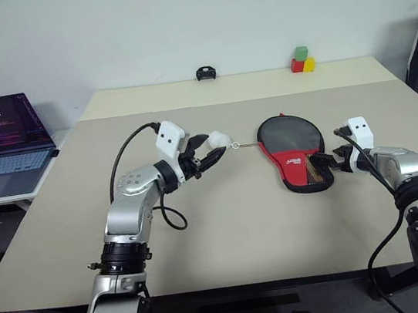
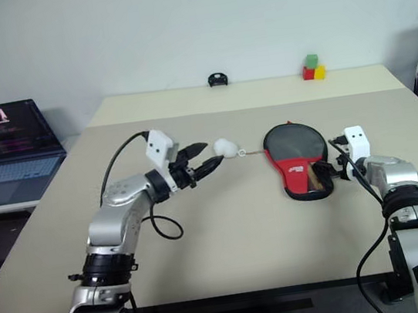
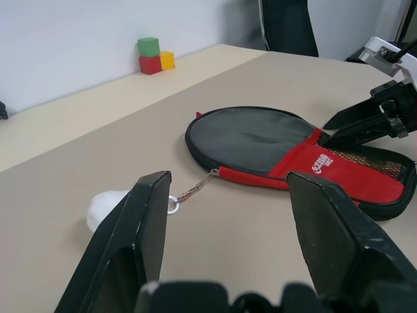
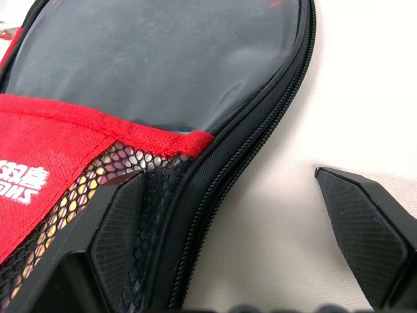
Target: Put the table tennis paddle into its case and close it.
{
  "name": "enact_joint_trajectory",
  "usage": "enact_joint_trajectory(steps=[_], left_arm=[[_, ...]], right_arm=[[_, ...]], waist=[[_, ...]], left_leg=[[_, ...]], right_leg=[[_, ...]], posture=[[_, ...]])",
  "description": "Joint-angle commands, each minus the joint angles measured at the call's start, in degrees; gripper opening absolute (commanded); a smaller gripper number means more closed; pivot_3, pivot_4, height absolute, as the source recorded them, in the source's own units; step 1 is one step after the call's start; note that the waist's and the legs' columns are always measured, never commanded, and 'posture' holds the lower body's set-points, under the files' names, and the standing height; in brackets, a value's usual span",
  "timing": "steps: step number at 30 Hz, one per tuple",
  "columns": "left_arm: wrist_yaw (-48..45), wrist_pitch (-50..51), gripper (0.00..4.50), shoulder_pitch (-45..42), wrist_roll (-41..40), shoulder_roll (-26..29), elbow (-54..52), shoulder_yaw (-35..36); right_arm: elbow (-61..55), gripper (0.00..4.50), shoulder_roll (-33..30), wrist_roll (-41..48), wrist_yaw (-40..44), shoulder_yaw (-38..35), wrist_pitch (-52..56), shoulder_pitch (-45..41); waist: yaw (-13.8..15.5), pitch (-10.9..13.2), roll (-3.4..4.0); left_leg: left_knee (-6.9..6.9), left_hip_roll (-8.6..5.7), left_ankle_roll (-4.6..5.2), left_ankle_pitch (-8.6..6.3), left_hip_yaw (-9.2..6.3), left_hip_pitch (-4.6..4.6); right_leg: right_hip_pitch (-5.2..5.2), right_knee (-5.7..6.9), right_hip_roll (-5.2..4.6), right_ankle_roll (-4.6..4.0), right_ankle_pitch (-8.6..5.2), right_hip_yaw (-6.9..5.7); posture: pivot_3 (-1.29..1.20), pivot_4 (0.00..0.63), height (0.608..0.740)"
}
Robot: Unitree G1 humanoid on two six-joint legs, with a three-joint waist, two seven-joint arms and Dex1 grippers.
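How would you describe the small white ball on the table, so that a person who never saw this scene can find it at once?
Start at the wide beige table and find the black and red paddle-shaped fabric case lying right of its middle. A thin metal chain runs from the case's round end toward the left gripper. The small white ball hangs at the end of that chain, the only white thing lying there.
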Motion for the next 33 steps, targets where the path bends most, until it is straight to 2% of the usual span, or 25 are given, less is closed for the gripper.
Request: enact_joint_trajectory(steps=[1, 3, 6, 13, 18, 19, 25, 33], left_arm=[[-0.3, -0.5, 3.06, -1.6, -0.7, 0.7, -2.1, -0.2], [-0.4, -0.5, 3.06, -1.5, -0.6, 0.8, -2.0, -0.3], [-0.3, -0.5, 3.06, -1.5, -0.6, 0.9, -2.0, -0.3], [-0.3, -0.3, 3.06, -0.2, -0.5, 1.6, -2.9, -0.2], [-0.8, 0.3, 3.06, 1.2, -1.0, 3.1, -3.8, 0.1], [-1.4, 0.8, 3.06, 2.0, -1.3, 3.8, -4.3, 0.3], [-6.7, 3.5, 3.06, 9.5, -3.4, 10.7, -8.5, 0.9], [-12.4, 6.9, 3.06, 17.1, -7.0, 16.9, -14.6, 1.0]], right_arm=[[0.3, 4.42, 2.1, -1.4, 1.9, 1.9, 1.6, 0.7], [1.0, 4.42, 3.0, -1.9, 2.0, 2.3, 1.7, 0.2], [2.7, 3.88, 4.6, -3.1, 2.1, 2.8, 1.4, -0.7], [6.6, 1.54, 6.7, -4.9, 1.6, 3.1, 0.4, -2.4], [6.4, 0.17, 7.7, -5.1, 2.0, 3.0, 0.7, -2.1], [5.3, 0.02, 8.0, -4.9, 2.2, 3.0, 1.4, -1.7], [-13.4, 0.02, 10.7, -1.0, 2.6, 3.1, 11.6, 5.4], [-41.8, 0.02, 14.7, 5.0, -2.8, 2.0, 28.4, 16.0]], waist=[[-0.1, 0.0, -0.02], [-0.2, -0.1, -0.07], [-0.7, -0.1, -0.16], [-1.4, -0.4, -0.41], [-1.5, -0.4, -0.47], [-1.5, -0.4, -0.47], [-1.8, -0.4, -0.45], [-1.8, -0.4, -0.43]], left_leg=[[0.00, 0.01, 0.00, 0.00, 0.00, 0.00], [0.00, 0.02, -0.01, 0.00, 0.00, 0.02], [-0.01, 0.11, -0.01, 0.00, 0.11, 0.09], [-0.04, 0.29, -0.01, 0.00, 0.29, 0.32], [-0.11, 0.32, -0.02, -0.01, 0.27, 0.87], [-0.18, 0.32, -0.01, -0.02, 0.28, 1.11], [-0.28, 0.53, -0.07, -0.05, 0.22, 1.15], [-0.37, 0.60, -0.26, -0.18, -0.13, 1.04]], right_leg=[[0.00, 0.00, 0.00, 0.00, 0.00, 0.00], [0.00, 0.00, 0.01, 0.00, 0.00, 0.00], [0.00, 0.02, 0.06, -0.02, 0.01, 0.04], [0.11, 0.07, 0.16, -0.16, 0.10, 0.09], [0.66, 0.00, 0.17, -0.19, 0.12, 0.07], [0.88, -0.06, 0.17, -0.18, 0.11, 0.08], [0.86, -0.08, 0.32, -0.26, 0.06, 0.12], [0.81, -0.09, 0.38, -0.55, -0.17, 0.02]], posture=[[0.00, 0.150, 0.740], [0.00, 0.150, 0.740], [0.00, 0.150, 0.740], [0.00, 0.150, 0.740], [0.00, 0.150, 0.740], [0.00, 0.150, 0.740], [0.00, 0.150, 0.740], [0.00, 0.150, 0.740]])
